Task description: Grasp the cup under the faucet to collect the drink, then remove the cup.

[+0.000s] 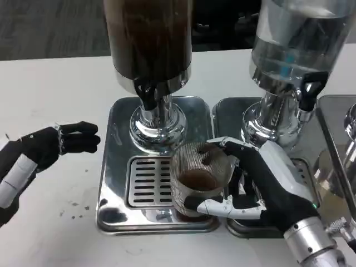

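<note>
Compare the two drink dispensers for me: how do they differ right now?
The left dispenser holds dark brown liquid; the right dispenser holds clear liquid. The cup, gripped by the right hand, sits on the left dispenser's drip tray, not the right dispenser's. Both share chrome bases and black taps.
</note>
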You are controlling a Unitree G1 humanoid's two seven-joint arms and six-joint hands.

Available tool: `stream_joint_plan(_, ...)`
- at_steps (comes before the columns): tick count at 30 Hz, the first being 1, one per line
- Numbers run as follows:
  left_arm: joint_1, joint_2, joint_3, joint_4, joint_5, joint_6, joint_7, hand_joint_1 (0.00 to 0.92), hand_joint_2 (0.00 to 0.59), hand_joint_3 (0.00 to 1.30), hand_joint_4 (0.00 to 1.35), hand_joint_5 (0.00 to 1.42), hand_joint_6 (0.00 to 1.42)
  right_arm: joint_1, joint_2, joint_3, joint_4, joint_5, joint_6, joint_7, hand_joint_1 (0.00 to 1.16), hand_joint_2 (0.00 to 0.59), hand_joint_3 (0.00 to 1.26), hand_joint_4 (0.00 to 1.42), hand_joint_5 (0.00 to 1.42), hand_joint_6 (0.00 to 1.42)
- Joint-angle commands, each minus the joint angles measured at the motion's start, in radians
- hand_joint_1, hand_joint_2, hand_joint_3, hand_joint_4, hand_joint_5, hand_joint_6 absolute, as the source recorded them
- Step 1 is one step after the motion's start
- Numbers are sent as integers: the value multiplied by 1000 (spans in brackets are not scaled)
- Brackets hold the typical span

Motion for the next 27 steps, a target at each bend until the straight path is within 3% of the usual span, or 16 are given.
stream_joint_plan(1, 10, 7, -13, -21, 29, -23, 4, 0, 92, 371, 352, 349, 243, 8, -18, -30, -48, 36, -4, 14, 881, 196, 824, 892, 1091, 1343)
stream_joint_plan(27, 68, 56, -29, -144, 72, -125, 3, 0, 94, 348, 314, 323, 243, 102, -89, -133, -227, 116, 26, 131, 971, 148, 859, 916, 1061, 1329)
